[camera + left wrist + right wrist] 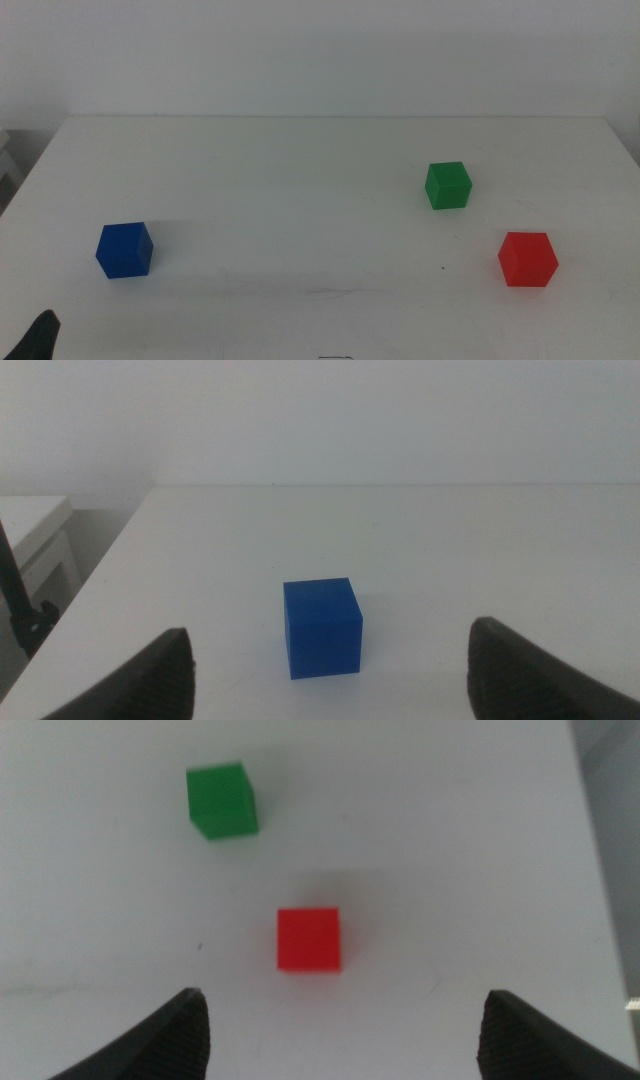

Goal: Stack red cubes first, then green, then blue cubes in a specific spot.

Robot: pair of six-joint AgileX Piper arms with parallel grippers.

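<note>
A white table [300, 170] holds three small cubes, none stacked yet. At the near left sits the blue cube [125, 249], alone. The left gripper [330, 670] waits low at the near left corner, only a dark tip of it showing in the middle view; its wrist camera shows the jaws spread wide with the blue cube just ahead of them, untouched. Toward the right, farther back, stands the green cube [448, 185]. Nearer and further right is the red cube [527, 259], well apart from the blue one and near the green. The right gripper [345, 1030] is out of the middle view; its wrist camera looks down on the red cube, with the jaws spread wide and holding nothing. The stacking spot carries no mark, so it cannot be placed. The step in hand looks like the first one, taking the red cube. The next move likely calls for the right gripper to descend, straddle the red cube squarely and close on its sides
</note>
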